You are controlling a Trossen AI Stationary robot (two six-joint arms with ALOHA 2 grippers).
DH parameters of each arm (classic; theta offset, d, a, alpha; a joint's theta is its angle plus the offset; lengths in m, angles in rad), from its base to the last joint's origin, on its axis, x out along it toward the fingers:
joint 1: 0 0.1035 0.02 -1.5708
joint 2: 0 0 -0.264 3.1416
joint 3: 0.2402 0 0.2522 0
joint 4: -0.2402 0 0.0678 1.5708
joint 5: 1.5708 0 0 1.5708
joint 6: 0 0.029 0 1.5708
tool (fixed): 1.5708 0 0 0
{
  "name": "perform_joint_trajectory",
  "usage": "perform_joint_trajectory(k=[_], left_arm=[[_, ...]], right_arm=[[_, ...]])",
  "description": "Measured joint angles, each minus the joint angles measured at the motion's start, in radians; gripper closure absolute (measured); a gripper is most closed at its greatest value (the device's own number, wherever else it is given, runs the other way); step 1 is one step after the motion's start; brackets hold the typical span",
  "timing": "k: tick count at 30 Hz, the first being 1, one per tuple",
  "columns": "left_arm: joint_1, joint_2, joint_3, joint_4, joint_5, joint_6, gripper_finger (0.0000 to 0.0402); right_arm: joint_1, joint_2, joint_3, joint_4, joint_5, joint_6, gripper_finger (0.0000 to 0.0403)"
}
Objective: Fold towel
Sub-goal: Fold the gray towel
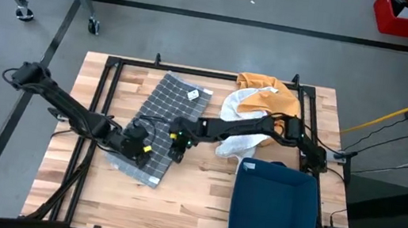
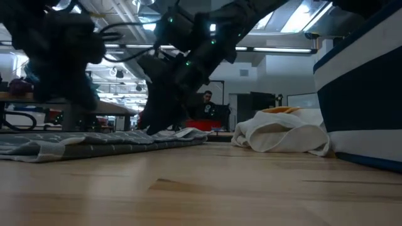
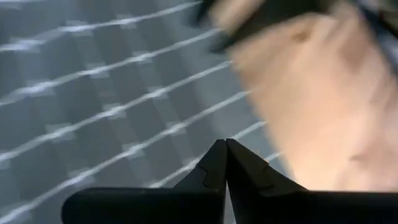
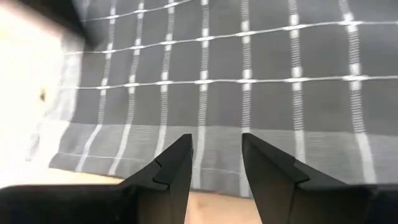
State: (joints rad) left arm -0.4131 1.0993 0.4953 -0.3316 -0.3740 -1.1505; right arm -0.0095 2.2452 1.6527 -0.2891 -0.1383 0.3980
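Towel (image 1: 156, 127), grey with white checks, lies flat at the table's (image 1: 192, 200) left-middle. I see my left gripper (image 3: 225, 163) pressed together over its near part, and my right gripper (image 4: 216, 163) spread just above its right edge, holding nothing.

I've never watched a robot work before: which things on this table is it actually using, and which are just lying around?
In use:
- grey checked towel
- left claw, shut, over the towel
- right claw, open, at the towel's edge

Lying about:
- white cloth
- mustard cloth
- blue bin

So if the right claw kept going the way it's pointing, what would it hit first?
Most likely the grey checked towel: the open right claw points straight at it, just over its edge, with nothing between.
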Motion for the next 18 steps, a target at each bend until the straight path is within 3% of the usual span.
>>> perform_joint_trajectory(k=[8,18], left_arm=[[0.002,-0.086,0.0,-0.384,-0.01,-0.124,0.0401],[0.002,-0.041,0.0,-0.499,-0.003,-0.237,0.0401]], right_arm=[[0.081,0.0,0.0,0.0,0.05,0.021,0.0259],[0.115,0.0,0.0,0.004,0.169,0.021,0.0259]])
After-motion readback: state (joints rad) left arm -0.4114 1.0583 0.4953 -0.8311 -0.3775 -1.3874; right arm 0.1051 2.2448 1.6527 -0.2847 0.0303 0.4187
